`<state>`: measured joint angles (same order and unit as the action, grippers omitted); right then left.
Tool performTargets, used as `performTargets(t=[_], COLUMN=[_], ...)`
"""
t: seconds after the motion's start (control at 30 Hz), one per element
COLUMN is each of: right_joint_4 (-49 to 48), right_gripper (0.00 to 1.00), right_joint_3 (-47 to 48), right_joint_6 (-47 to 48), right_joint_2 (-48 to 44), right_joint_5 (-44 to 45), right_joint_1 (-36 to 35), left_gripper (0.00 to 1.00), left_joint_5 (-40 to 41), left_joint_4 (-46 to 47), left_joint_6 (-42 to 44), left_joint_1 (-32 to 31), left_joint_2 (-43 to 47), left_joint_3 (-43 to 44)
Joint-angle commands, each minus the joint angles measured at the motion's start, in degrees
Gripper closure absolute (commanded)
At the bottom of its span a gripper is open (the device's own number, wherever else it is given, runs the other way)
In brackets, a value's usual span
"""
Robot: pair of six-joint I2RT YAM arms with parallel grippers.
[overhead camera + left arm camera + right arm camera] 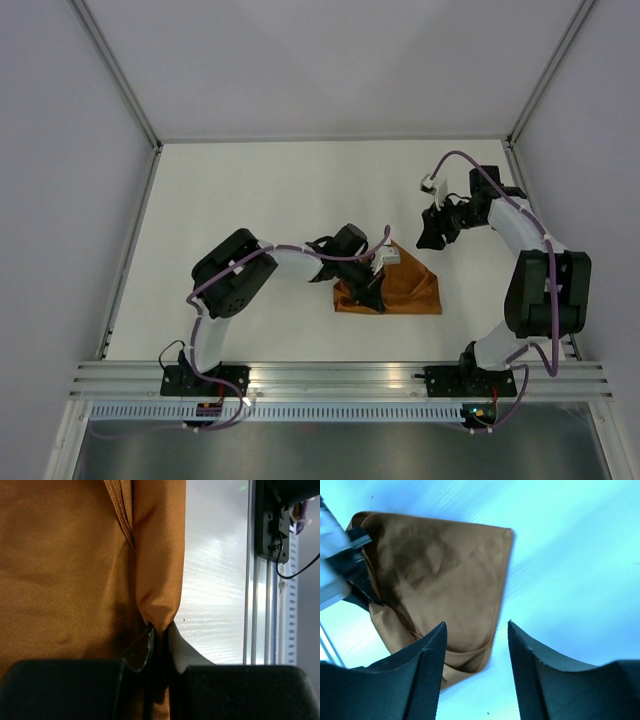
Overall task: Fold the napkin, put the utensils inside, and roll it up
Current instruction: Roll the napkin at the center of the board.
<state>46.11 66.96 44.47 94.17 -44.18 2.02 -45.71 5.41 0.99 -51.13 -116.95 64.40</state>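
The orange-brown napkin [400, 285] lies folded into a small bundle at the table's middle. My left gripper [375, 290] is shut on a fold of it near the middle of its front edge; the left wrist view shows the cloth [75, 570] pinched between my black fingers [177, 647]. My right gripper [432, 238] hovers open and empty above the table, up and right of the napkin, which shows below it in the right wrist view [445, 575]. No utensils are in view.
The white table [250, 200] is walled by grey panels on three sides. An aluminium rail [340, 378] runs along the near edge and shows in the left wrist view [260, 605].
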Motion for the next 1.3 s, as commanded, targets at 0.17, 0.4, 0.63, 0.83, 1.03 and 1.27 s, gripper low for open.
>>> performTargets(t=[0.17,0.4,0.63,0.83,1.03,1.27], right_joint_4=[-2.07,-21.63,-34.24,-37.84,-40.39,-41.36], right_gripper=[0.39,0.34,0.33,0.34,0.35,0.45], right_joint_3=[-10.25,-32.11,-40.50,-42.52,-44.28,-44.81], right_joint_6=[6.33,3.52,2.03,1.94,2.11,2.11], right_joint_2=[-18.22,-34.39,-35.03,-32.47,-29.40,-25.45], right_joint_5=[-2.67,12.35,22.56,28.26,31.18,32.67], right_joint_1=[-2.01,-18.97,-30.13,-37.69,-41.74,-42.71], left_gripper=[0.98,0.98,0.98,0.98,0.98,0.94], left_joint_5=[1.95,-2.00,-5.44,-6.32,-6.67,-7.55], left_joint_4=[-14.90,-17.36,-19.47,-20.88,-22.54,-23.43], left_joint_6=[-3.80,-5.65,-6.79,-6.62,-6.36,-5.74], left_joint_1=[4.64,7.71,8.95,9.30,9.21,9.21], left_joint_2=[-8.64,-12.25,-15.06,-15.51,-16.21,-16.12], left_joint_3=[4.85,7.49,9.60,10.13,11.36,11.89])
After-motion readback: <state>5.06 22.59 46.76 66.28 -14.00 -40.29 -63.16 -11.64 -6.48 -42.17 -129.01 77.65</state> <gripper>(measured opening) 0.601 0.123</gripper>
